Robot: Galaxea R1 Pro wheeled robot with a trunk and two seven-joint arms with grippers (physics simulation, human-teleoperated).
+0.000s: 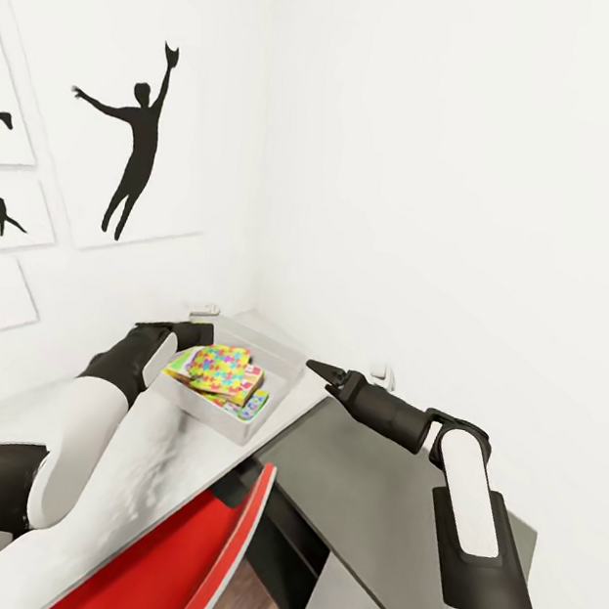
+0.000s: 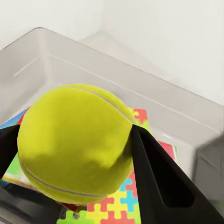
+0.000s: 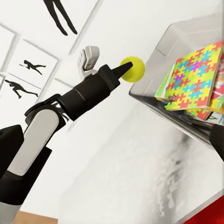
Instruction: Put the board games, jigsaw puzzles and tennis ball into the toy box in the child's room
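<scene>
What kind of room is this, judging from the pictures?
Probably a child's room: black sports-silhouette pictures hang on the white wall, and a toy box on the table holds jigsaw puzzles.
</scene>
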